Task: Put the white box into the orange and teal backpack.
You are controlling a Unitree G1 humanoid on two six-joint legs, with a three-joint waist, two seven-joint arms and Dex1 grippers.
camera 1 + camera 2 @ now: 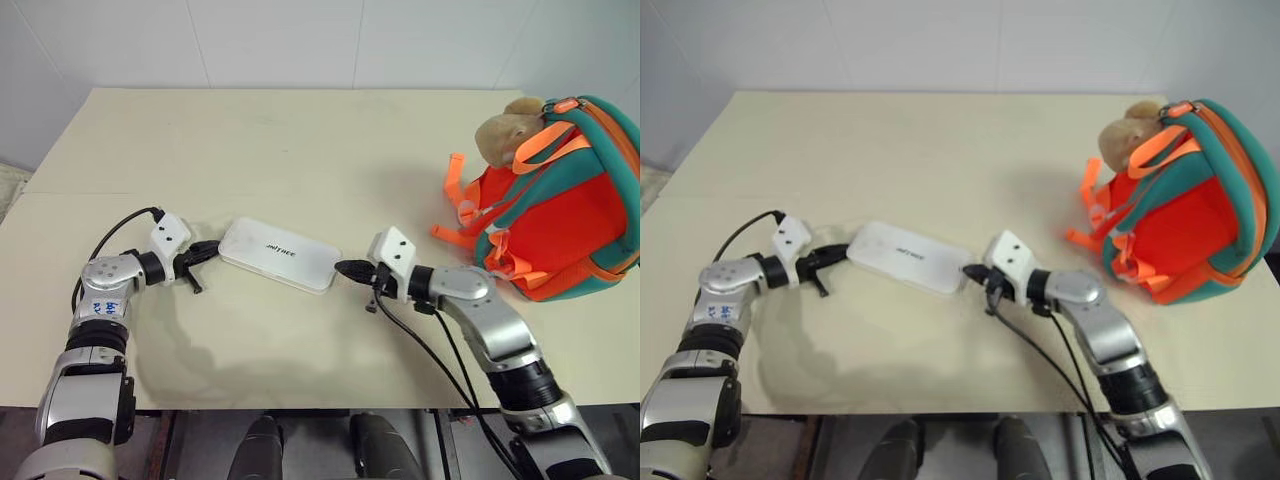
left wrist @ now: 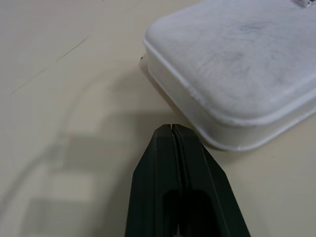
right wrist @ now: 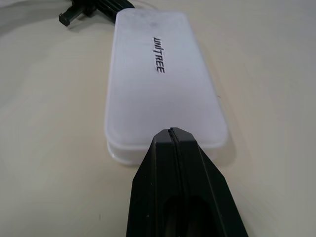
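white box (image 1: 279,255): lying flat, I'm judging it stiff, light, slick.
hold: I'm favouring its short ends, 9 and 3 o'clock.
left gripper (image 1: 204,251): pressed together.
right gripper (image 1: 352,268): pressed together, empty.

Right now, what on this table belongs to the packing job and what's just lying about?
Part of the job:
- white box, flat on the table
- orange and teal backpack, off to the robot's right
- left hand and right hand, both shut, one at each end of the box

Just there:
- table
- tan plush toy on the backpack
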